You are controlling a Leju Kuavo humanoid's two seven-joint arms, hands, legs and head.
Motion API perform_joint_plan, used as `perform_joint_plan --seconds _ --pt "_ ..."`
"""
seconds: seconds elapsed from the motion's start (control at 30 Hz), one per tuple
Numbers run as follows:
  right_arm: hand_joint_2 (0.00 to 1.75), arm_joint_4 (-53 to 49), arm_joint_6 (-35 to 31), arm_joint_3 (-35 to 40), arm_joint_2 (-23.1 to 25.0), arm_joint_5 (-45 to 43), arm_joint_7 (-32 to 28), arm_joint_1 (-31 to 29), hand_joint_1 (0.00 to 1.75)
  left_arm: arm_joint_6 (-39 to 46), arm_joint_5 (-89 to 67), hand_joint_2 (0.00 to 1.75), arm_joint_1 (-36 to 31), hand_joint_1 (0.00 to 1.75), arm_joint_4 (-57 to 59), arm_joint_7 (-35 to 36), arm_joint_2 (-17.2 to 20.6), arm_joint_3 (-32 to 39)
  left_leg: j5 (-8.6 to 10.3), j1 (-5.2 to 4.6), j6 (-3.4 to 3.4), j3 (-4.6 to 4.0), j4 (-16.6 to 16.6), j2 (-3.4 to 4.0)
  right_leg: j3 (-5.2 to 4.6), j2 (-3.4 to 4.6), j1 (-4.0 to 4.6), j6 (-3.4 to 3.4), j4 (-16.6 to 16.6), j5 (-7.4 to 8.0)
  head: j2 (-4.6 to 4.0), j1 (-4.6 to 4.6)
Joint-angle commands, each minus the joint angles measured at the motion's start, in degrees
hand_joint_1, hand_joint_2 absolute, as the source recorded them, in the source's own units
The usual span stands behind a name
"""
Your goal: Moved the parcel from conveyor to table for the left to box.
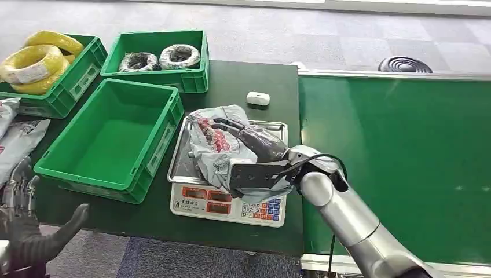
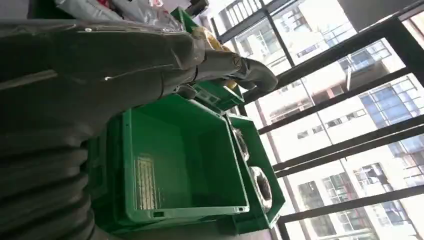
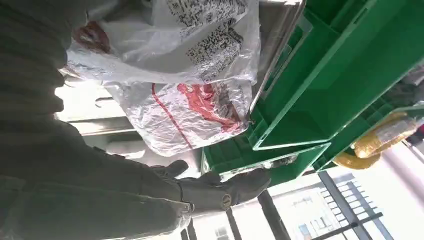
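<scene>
— Right hand [image 1: 246, 139]: how is it placed?

— It is laid across the top of the parcel [image 1: 217, 145], fingers stretched over the crumpled grey plastic. The bag is not actually clasped, merely covered.

— And where is the parcel found?

— On the steel pan of the scale [image 1: 228, 205], which stands on the dark desk [image 1: 243, 81] just beside the conveyor [image 1: 399, 162] and next to the empty green bin [image 1: 110, 139].

— Which step is judged to be in hand?

— The set-down. The transfer from the belt appears finished, so a withdrawal of the right arm is called for next, with care that the loose plastic is not dragged off the pan.

— Is the left hand [image 1: 23, 231] involved?

— It is held low at the near desk edge, fingers spread, with nothing in it. The boxing would be left to it.

— Can any writing be read?

— Red print and a black-printed label are seen on the bag in the right wrist view, but nothing legible. The scale's keypad markings can be read in part.
</scene>
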Motion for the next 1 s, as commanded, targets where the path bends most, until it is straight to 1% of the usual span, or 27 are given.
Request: perform_joint_plan --seconds 0.03,0.1,0.13,0.17,0.23,0.27,0.3,0.37,0.5,0.53,0.6,0.67,0.7,0.77,0.8,0.83,0.9,0.93,1.0 --pt "1.75 -5.5 0.0 -9.3 -9.0 0.4 0.8 8.7 0.0 4.4 -5.4 1.75 -12.4 0.0 13.5 6.3 13.5 -23.4 0.14 -0.03 0.06 -0.01 -0.1 -0.43 0.21 -0.51 -0.01 -0.06 -0.1 0.0 0.0 -0.04" --pt "1.75 -7.1 0.0 -12.2 -10.2 0.9 0.4 11.8 0.0 4.5 -6.0 1.75 -15.7 0.0 16.6 8.6 13.1 -25.5 0.29 -0.02 0.12 -0.04 -0.2 -0.67 0.32 -0.8 0.03 -0.13 -0.3 0.08 0.0 0.0" --pt "1.75 -7.7 -0.1 -13.2 -11.1 0.8 0.3 13.1 0.0 3.8 -6.5 1.75 -17.5 0.0 18.0 10.1 12.6 -26.6 0.11 -0.03 0.06 0.02 -0.1 -0.39 0.25 -0.45 -0.01 -0.05 -0.1 -0.01 0.0 -0.04" --pt "1.75 -8.2 -0.6 -14.3 -12.4 0.7 0.3 14.3 0.0 3.8 -7.3 1.75 -19.3 0.0 19.4 11.5 12.0 -27.9 0.23 -0.04 0.09 0.03 -0.2 -0.61 0.31 -0.71 -0.01 -0.1 -0.3 0.04 0.0 -0.02" --pt "1.75 -8.3 -1.4 -16.0 -14.4 -0.4 -0.5 15.9 0.0 2.7 -9.3 1.75 -22.3 0.0 22.1 14.3 12.1 -30.5 0.11 -0.05 0.06 0.01 0.0 -0.51 0.24 -0.5 -0.04 -0.04 -0.1 -0.01 0.0 -0.04" --pt "1.75 -8.3 -1.4 -16.1 -14.6 -0.5 -0.8 16.0 0.0 2.8 -9.3 1.75 -22.5 0.0 22.4 14.4 12.0 -30.6 0.17 -0.04 0.09 -0.01 -0.1 -0.62 0.3 -0.66 -0.02 -0.09 -0.2 0.02 0.0 -0.02" --pt "1.75 -8.4 -1.9 -16.9 -15.0 -1.3 -1.1 16.5 0.0 2.4 -10.6 1.75 -23.6 0.0 23.8 15.7 12.5 -31.9 0.12 -0.06 0.07 0.0 0.0 -0.47 0.25 -0.49 -0.05 -0.06 -0.1 0.01 0.0 -0.02" --pt "1.75 -9.1 -2.6 -18.0 -15.6 -2.5 -1.1 17.8 0.0 2.2 -11.1 1.75 -24.7 0.0 25.3 16.4 12.5 -33.3 0.14 -0.08 0.08 0.02 -0.1 -0.36 0.23 -0.41 -0.06 -0.09 -0.2 0.05 0.0 -0.02" --pt "1.75 -13.3 -5.8 -21.4 -16.3 -5.7 -1.6 22.8 0.0 2.2 -11.8 1.75 -26.4 0.0 28.0 17.3 11.4 -36.5 0.08 -0.05 0.05 0.02 -0.1 -0.25 0.18 -0.32 -0.03 -0.08 -0.1 0.02 0.0 -0.04" --pt "1.75 -14.4 -6.7 -22.5 -16.0 -6.2 -1.6 24.1 0.0 2.2 -11.8 1.75 -27.0 0.0 28.3 17.3 11.1 -37.7 0.07 -0.05 0.05 0.02 0.0 -0.22 0.15 -0.28 -0.04 -0.07 -0.1 0.02 0.0 -0.02" --pt "1.75 -15.0 -6.7 -22.6 -16.1 -6.3 -1.6 24.6 0.0 2.4 -12.2 1.75 -27.2 0.0 28.5 17.7 10.6 -38.3 0.15 -0.06 0.1 0.03 -0.2 -0.37 0.24 -0.49 -0.02 -0.16 -0.3 0.06 0.0 -0.04" --pt "1.75 -15.0 -6.7 -22.6 -16.1 -6.3 -1.6 24.6 0.0 2.4 -12.2 1.75 -27.2 0.0 28.5 17.7 10.6 -38.3 0.04 -0.05 0.06 -0.04 0.0 -0.11 0.07 -0.17 -0.04 -0.06 -0.1 0.04 0.0 -0.02" --pt "1.75 -15.2 -7.1 -22.9 -15.5 -6.5 -1.5 24.5 0.0 2.4 -12.4 1.75 -27.4 0.0 28.4 17.8 11.0 -38.7 0.13 -0.07 0.11 0.06 -0.2 -0.1 0.18 -0.24 -0.02 -0.15 -0.3 0.12 0.0 -0.04" --pt "1.75 -16.9 -8.2 -24.6 -14.1 -7.0 -1.7 26.0 0.0 2.4 -13.4 1.75 -29.4 0.0 30.1 17.7 10.3 -41.4 0.11 -0.08 0.1 0.05 -0.2 0.05 0.12 -0.1 -0.04 -0.14 -0.2 0.14 0.0 -0.04" --pt "1.75 -17.6 -8.6 -25.1 -13.7 -7.0 -1.9 26.5 0.0 2.9 -14.5 1.75 -30.2 0.0 31.0 17.9 9.9 -42.2 0.17 -0.07 0.12 0.07 -0.3 0.06 0.17 -0.15 -0.02 -0.2 -0.3 0.18 0.0 -0.02" --pt "1.75 -19.1 -9.3 -26.2 -12.7 -7.8 -2.6 27.7 0.0 3.9 -16.2 1.75 -31.8 0.0 33.0 18.6 9.0 -43.7 0.07 -0.04 0.05 -0.09 0.0 -0.12 0.06 -0.22 -0.02 -0.09 -0.1 0.04 0.0 -0.04" --pt "1.75 -22.4 -10.5 -28.6 -9.9 -9.5 -4.4 30.3 0.0 7.5 -18.9 1.75 -35.2 0.0 37.5 20.1 7.4 -46.0 0.1 -0.04 0.05 -0.11 0.0 -0.29 0.07 -0.38 -0.02 -0.08 -0.1 0.02 0.0 -0.04" --pt "1.75 -23.3 -10.4 -28.5 -9.8 -9.5 -4.4 30.8 0.0 7.9 -18.9 1.75 -35.9 0.0 38.5 20.3 7.0 -46.5 0.15 -0.02 0.07 -0.08 -0.1 -0.35 0.13 -0.46 0.0 -0.13 -0.2 0.06 0.0 -0.04" --pt "1.75 -23.7 -10.7 -28.8 -9.3 -9.8 -4.4 31.0 0.0 8.3 -19.0 1.75 -36.4 0.0 39.0 20.5 6.9 -46.6 0.12 -0.04 0.08 -0.05 -0.1 -0.22 0.13 -0.33 -0.01 -0.13 -0.2 0.08 0.0 -0.02"
